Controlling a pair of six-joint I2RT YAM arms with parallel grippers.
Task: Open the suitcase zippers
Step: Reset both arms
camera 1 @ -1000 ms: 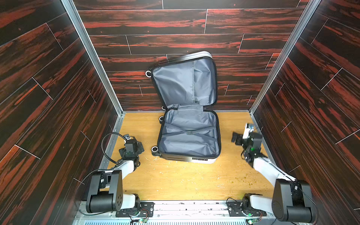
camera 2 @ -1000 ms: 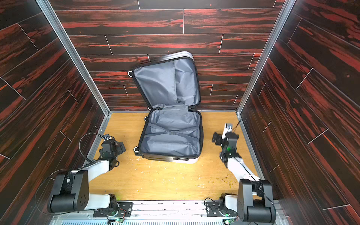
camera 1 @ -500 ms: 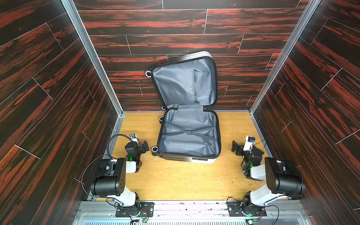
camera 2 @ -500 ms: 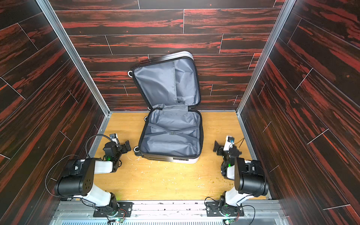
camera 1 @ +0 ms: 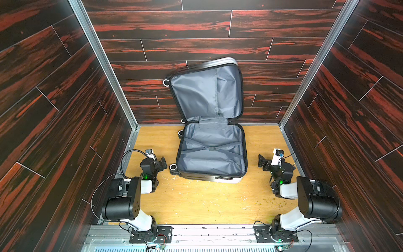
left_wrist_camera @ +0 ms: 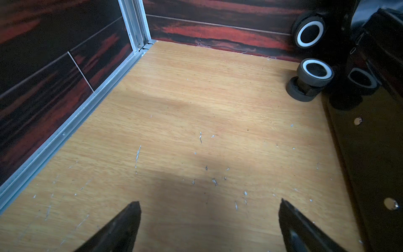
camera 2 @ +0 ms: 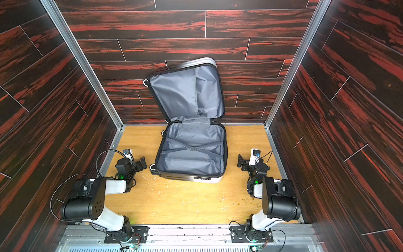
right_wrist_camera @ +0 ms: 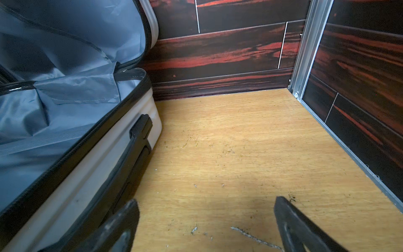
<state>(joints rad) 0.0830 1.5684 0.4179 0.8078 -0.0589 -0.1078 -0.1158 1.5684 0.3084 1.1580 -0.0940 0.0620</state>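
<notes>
Left claw, right claw; one suitcase

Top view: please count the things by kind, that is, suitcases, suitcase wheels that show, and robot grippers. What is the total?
suitcase: 1
wheels in view: 4
grippers, left gripper and right gripper: 2
Total: 7

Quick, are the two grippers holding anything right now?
Left gripper: open, holding nothing.
Right gripper: open, holding nothing.

Both arms sit folded low, the left claw and right claw spread wide, empty.
</notes>
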